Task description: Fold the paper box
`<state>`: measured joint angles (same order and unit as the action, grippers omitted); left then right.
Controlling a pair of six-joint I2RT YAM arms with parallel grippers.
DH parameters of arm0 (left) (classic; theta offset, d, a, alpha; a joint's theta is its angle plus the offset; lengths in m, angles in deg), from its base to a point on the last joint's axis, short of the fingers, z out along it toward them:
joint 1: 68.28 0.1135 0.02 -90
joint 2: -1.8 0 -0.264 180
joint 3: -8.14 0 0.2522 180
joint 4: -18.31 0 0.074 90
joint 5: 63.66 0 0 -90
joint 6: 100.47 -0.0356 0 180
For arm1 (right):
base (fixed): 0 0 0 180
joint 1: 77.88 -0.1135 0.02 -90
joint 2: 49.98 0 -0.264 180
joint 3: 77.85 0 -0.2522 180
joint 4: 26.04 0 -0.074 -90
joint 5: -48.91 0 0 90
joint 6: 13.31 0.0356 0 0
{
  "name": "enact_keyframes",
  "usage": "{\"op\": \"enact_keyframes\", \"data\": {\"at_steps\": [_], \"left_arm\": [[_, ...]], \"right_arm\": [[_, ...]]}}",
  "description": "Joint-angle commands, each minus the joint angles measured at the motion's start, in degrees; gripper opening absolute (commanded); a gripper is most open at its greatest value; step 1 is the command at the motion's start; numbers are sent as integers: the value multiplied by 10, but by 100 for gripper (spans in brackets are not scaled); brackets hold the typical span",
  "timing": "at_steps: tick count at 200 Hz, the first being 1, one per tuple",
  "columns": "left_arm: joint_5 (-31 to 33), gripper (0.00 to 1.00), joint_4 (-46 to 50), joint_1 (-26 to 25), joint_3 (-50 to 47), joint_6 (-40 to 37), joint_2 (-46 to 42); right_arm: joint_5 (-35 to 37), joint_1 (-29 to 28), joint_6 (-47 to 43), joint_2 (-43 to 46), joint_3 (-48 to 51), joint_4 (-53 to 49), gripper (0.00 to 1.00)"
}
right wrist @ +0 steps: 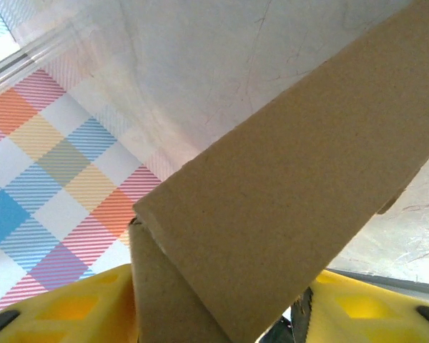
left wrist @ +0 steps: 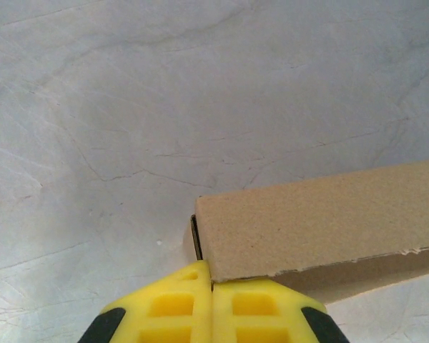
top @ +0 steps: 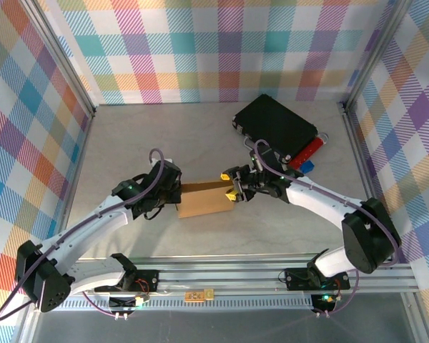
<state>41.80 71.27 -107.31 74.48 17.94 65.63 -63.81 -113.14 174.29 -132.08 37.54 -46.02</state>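
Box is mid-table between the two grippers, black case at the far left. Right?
Not quite. The black case sits at the far right, not the far left, as the top external view shows. The rest holds: the paper box lies mid-table between the left gripper and the right gripper.

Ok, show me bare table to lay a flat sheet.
Bare: the far-left table between the left wall and the case; and the near strip between the box and the rail. Crowded: the middle, where the left arm and right arm meet the box, and the far-right corner with the case, a red bar and a blue piece.
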Motion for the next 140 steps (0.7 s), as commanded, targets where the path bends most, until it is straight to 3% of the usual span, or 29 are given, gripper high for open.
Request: {"op": "enact_keyframes", "data": {"at_steps": [1,31,49,74,98,140], "left_arm": [[16,1,11,-7,-18,28,-24],[5,34,31,-10,-21,59,-62],[-17,46,50,-11,-17,94,-88],[-31,57,104,-11,-1,201,-130],[-44,65,121,-11,5,361,-163],[-109,65,-25,-5,-68,595,-170]], "right_arm": [[10,5,-21,17,17,6,49],[9,6,-36,23,35,11,45],[8,5,-42,23,46,18,44],[7,5,-47,20,57,29,41],[5,6,-51,19,59,29,40],[2,6,-57,17,58,23,39]]}}
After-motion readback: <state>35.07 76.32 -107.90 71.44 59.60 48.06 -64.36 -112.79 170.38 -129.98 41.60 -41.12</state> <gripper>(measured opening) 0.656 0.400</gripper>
